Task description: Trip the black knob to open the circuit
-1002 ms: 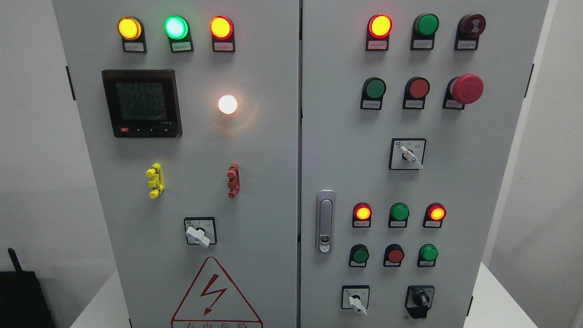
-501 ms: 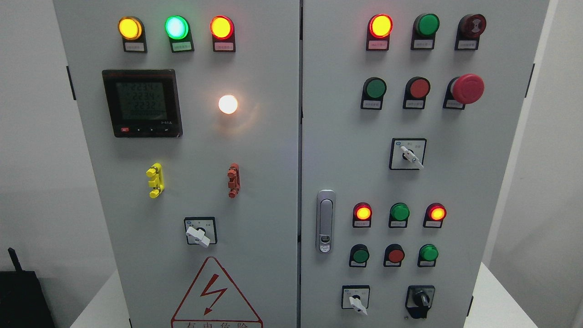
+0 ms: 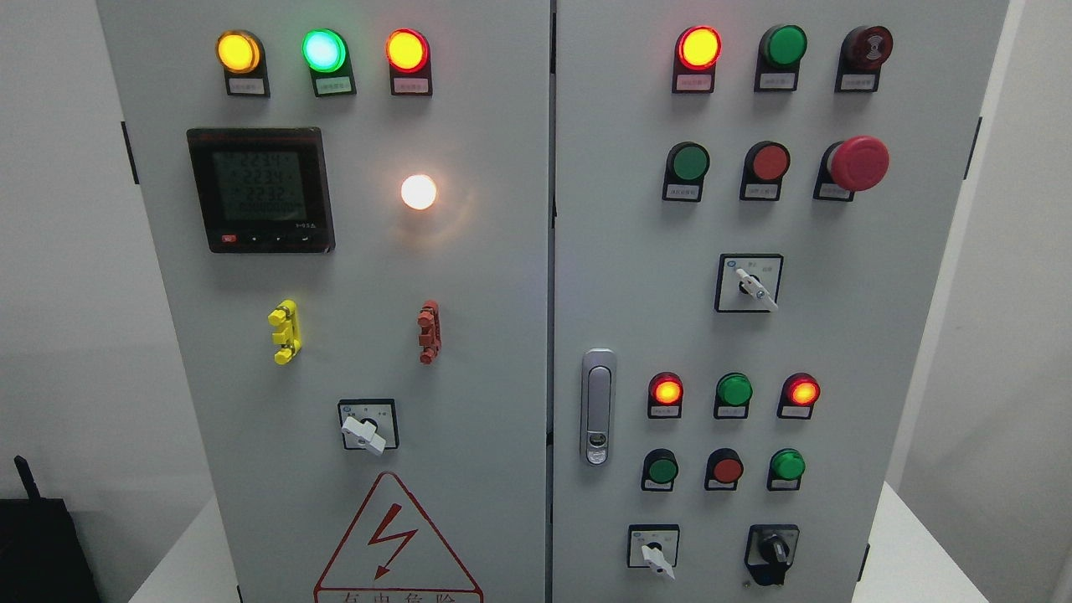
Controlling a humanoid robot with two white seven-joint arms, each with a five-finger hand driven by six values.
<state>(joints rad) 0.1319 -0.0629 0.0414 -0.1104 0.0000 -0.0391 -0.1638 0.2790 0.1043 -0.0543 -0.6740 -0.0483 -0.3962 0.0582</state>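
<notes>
Black knob low on the right door of a grey control cabinet, no robot hand in sight.

The black knob [image 3: 772,550] sits at the cabinet's [image 3: 502,276] five o'clock corner, its grip standing about upright. A white-handled selector [image 3: 656,556] is just beside it at nine o'clock, and a dark green button [image 3: 787,465] lies at twelve o'clock. Farther up, the red mushroom button [image 3: 858,162] stands well apart. Neither hand shows, so the state of the fingers cannot be told.

A white table [image 3: 917,553] carried the grey cabinet [image 3: 536,318], its bare corners showing on either side of the cabinet's base.
</notes>
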